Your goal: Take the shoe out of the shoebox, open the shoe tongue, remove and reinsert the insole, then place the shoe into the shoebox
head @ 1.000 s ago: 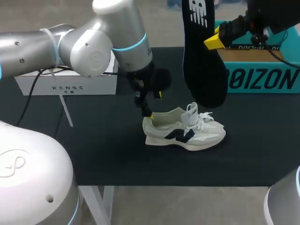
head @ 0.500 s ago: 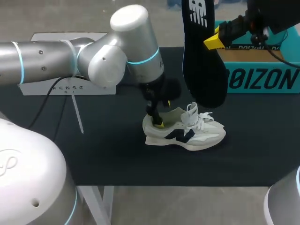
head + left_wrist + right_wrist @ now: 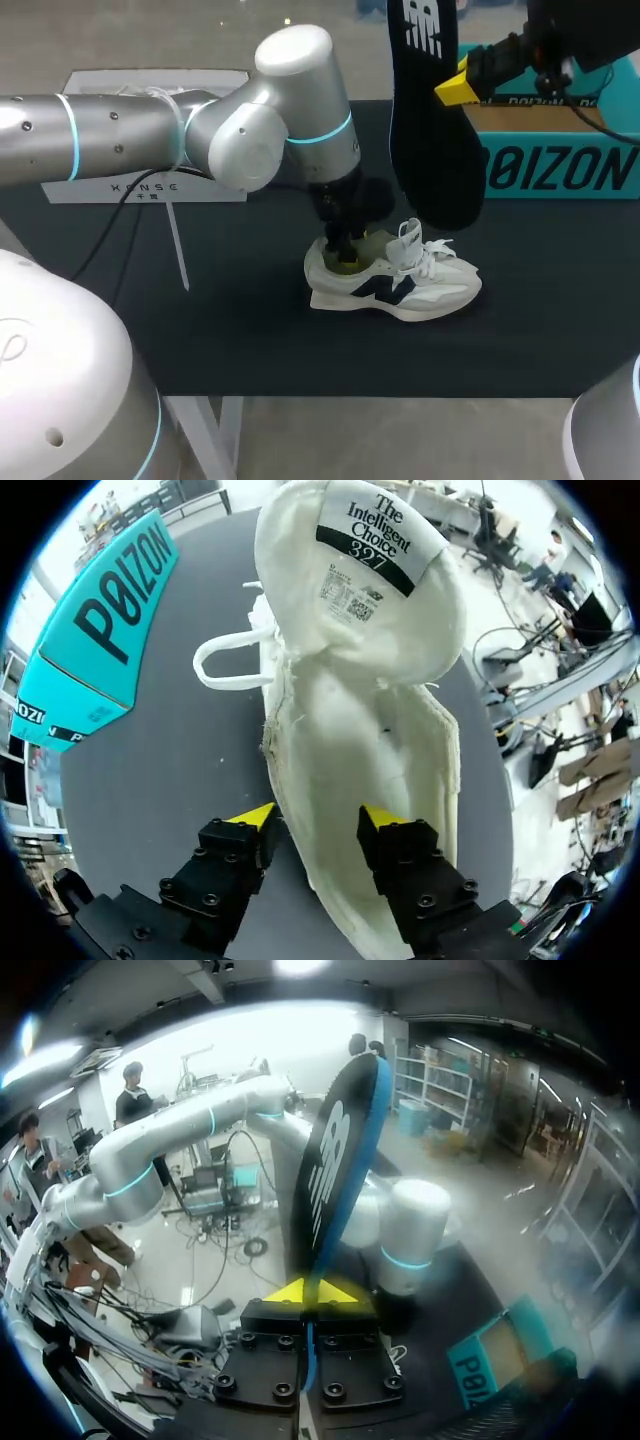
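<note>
A white sneaker (image 3: 400,285) with a dark side logo lies on the black mat, heel toward my left arm. My left gripper (image 3: 345,262) is down at the heel opening. In the left wrist view the left gripper (image 3: 317,817) is open and straddles the shoe's (image 3: 360,680) side collar, one finger outside and one inside; the tongue is folded forward. My right gripper (image 3: 460,85) is shut on the black insole (image 3: 430,120), held upright high above the shoe. The right wrist view shows the right gripper (image 3: 315,1292) pinching the insole's (image 3: 335,1160) edge.
The teal shoebox (image 3: 560,160) stands at the back right of the mat, also visible as the teal shoebox (image 3: 100,650) beyond the shoe. A white box (image 3: 150,185) sits at the back left, with a cable hanging near it.
My left arm has swung right and down from beside the heel onto the shoe's collar, and its fingers have narrowed. The right arm and insole have not moved.
</note>
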`<action>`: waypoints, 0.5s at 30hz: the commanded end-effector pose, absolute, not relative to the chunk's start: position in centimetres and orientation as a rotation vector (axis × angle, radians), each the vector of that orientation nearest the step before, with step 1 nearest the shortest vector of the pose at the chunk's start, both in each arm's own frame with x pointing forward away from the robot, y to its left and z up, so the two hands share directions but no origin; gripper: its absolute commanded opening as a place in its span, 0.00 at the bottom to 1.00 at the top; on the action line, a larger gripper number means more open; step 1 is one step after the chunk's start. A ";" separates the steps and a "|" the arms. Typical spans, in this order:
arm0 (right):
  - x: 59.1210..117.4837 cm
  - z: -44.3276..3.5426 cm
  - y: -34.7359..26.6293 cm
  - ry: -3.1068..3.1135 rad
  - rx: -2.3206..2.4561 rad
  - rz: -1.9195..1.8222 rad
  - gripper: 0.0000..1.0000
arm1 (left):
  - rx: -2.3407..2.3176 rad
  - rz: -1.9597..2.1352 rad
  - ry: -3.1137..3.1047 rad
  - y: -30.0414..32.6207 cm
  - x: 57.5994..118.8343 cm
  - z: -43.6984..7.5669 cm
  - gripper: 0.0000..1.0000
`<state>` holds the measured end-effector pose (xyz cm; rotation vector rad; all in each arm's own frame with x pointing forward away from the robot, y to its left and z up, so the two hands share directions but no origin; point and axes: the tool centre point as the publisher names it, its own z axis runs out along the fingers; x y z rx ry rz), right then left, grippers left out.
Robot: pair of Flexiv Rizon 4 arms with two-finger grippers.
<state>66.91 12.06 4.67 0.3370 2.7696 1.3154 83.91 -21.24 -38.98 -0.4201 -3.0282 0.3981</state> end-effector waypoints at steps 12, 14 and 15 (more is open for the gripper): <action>67.1 4.8 12.2 2.775 0.337 1.310 0.00 | -0.514 0.357 -2.983 -22.1 83.7 -38.8 0.00; 67.1 4.8 12.2 2.775 0.337 1.310 0.00 | -0.551 0.371 -2.960 -22.3 83.7 -38.7 0.00; 67.1 4.8 12.2 2.775 0.337 1.310 0.00 | -0.567 0.382 -2.954 -22.4 83.6 -38.6 0.00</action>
